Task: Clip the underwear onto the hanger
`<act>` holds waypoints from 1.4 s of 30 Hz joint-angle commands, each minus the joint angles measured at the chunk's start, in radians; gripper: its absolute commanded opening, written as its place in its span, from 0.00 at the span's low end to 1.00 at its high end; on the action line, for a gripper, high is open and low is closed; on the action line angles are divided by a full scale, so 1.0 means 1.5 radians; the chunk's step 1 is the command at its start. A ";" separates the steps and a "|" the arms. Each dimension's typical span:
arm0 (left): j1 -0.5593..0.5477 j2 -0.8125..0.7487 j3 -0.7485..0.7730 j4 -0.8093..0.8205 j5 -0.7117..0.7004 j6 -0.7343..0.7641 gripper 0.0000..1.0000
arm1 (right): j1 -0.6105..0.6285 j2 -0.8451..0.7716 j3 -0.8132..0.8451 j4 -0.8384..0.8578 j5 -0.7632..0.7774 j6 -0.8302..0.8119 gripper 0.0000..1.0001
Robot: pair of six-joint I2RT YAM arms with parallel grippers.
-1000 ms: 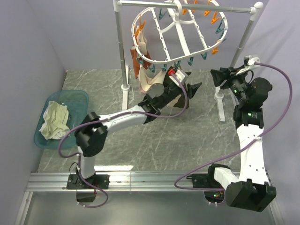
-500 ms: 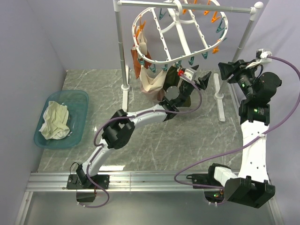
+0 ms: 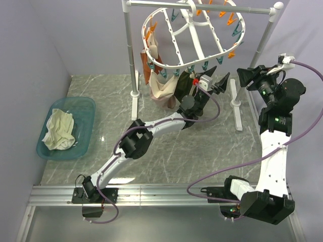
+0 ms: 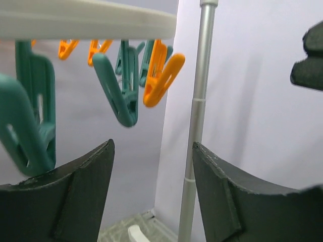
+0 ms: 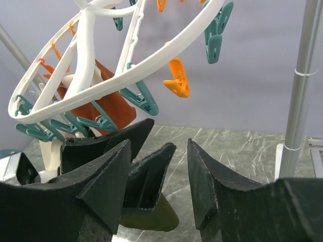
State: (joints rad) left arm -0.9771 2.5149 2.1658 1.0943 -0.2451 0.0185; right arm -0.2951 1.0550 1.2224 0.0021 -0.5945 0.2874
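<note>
- A blue basin (image 3: 81, 103) holding a cream-white cloth (image 3: 59, 130) sits far left, well apart from the work.
- The underwear (image 3: 184, 83) hangs under the near rim of the hanger (image 5: 88, 91), just beside a pinkish-beige garment (image 3: 164, 91). I cannot tell whether a pin actually bites it.
- Risk: if no pin has the waistband, the cloth would likely slide down, since neither gripper is on it.
- The left gripper (image 4: 151, 151) has its jaws apart with nothing between them (only wall and the stand's pole (image 4: 198, 101) show through the gap).
- The left arm is stretched long from its base, reaching up and rightward, with its fingers just below a teal clothespin (image 4: 121, 96) and an orange clothespin (image 4: 161, 75).
- Risk: a rise from here could knock those pins or the rim. The frame hangs by its hook, so it would swing and spoil the aim.
- The right gripper (image 3: 241, 75) is also spread and empty. It points left at the other gripper, close to it.
- The right arm stands tall, its forearm bent in toward the hanger.
- Risk: with both sets of fingers converging under one rim section, they could collide.
</note>
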 commanded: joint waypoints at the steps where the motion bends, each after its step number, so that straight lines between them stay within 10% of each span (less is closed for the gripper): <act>1: 0.003 0.020 0.073 0.027 0.019 0.007 0.67 | -0.011 -0.019 -0.003 0.013 -0.014 -0.006 0.56; 16: 0.020 0.075 0.202 -0.013 0.050 -0.001 0.41 | -0.033 -0.031 -0.019 0.014 -0.048 0.003 0.55; 42: 0.028 -0.052 -0.006 0.067 0.068 0.024 0.14 | 0.078 0.058 0.015 0.094 -0.067 0.013 0.64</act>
State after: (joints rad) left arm -0.9352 2.5282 2.1788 1.1278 -0.1696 0.0441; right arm -0.2104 1.1355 1.1934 0.0895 -0.7361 0.3397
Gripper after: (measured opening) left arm 0.245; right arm 0.631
